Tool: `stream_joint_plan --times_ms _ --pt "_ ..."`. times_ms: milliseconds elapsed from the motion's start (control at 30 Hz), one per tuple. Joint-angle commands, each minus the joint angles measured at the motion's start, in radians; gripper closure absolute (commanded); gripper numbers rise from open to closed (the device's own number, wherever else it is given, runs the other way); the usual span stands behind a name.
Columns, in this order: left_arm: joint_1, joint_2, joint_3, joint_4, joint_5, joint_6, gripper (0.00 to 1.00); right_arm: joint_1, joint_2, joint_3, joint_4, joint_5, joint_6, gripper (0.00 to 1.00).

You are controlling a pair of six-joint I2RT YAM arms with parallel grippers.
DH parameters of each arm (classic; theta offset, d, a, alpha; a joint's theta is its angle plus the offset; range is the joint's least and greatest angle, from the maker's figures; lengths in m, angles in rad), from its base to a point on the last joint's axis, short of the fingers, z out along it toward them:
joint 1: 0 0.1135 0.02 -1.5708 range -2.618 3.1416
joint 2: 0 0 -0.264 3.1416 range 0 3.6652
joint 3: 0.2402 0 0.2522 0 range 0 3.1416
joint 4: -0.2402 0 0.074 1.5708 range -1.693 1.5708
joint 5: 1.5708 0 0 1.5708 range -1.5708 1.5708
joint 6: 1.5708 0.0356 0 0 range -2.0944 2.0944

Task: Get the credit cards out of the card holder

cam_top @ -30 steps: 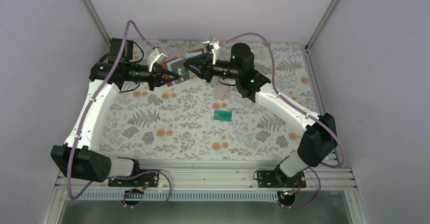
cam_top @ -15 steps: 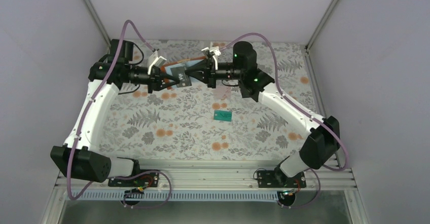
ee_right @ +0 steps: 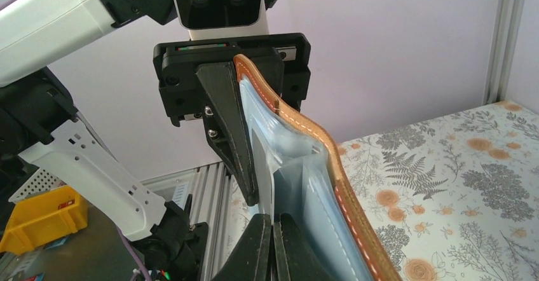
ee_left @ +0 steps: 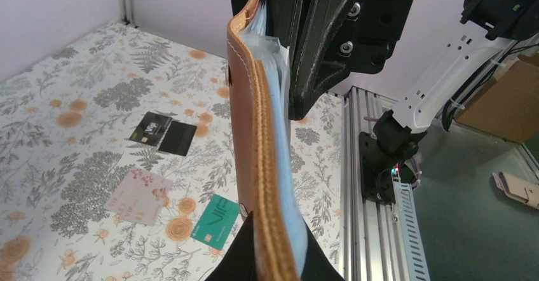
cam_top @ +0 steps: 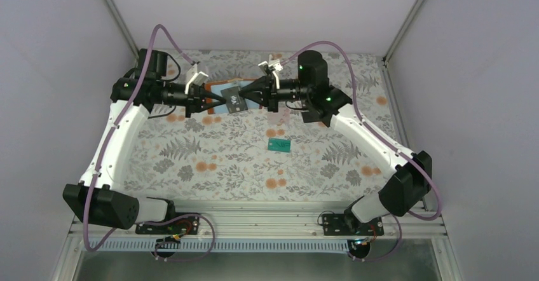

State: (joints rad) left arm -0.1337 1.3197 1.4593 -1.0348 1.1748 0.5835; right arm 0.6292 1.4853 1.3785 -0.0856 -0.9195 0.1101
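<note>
The card holder, rust-brown outside and pale blue inside, hangs in the air between both grippers at the back of the table. My left gripper is shut on one end of the card holder. My right gripper is shut on a grey VIP card at the card holder. Three other credit cards are loose below. The black card is under the holder, and it rests on the cloth. The pink card and the teal card lie flat.
The floral cloth covers the table. An aluminium rail with both arm bases runs along the near edge. Grey walls and frame posts close in the sides and back. A yellow bin sits off the table.
The grey VIP card is still up at the holder, now in the right gripper's fingers. The right gripper closed and drew back to the right, pulling the holder flatter between the two grippers.
</note>
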Motion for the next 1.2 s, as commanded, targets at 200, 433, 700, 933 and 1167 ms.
stream_joint_plan --times_ms 200,433,700,933,1167 --pt "-0.001 -0.010 0.040 -0.022 0.058 0.037 0.98 -0.040 0.018 0.034 -0.039 -0.120 -0.013 0.84" --pt "-0.001 -0.013 0.040 -0.027 0.064 0.040 0.98 -0.032 0.016 0.005 -0.039 -0.083 -0.038 0.82" --pt "-0.001 -0.012 0.047 -0.041 0.079 0.058 0.98 -0.028 0.016 -0.032 -0.048 0.003 -0.054 0.89" --pt "-0.002 -0.009 0.042 -0.041 0.088 0.058 0.98 0.012 0.031 -0.007 -0.063 0.042 -0.089 0.86" --pt "-0.001 -0.014 0.040 -0.049 0.095 0.068 0.98 0.036 0.042 0.000 -0.035 0.014 -0.100 0.93"
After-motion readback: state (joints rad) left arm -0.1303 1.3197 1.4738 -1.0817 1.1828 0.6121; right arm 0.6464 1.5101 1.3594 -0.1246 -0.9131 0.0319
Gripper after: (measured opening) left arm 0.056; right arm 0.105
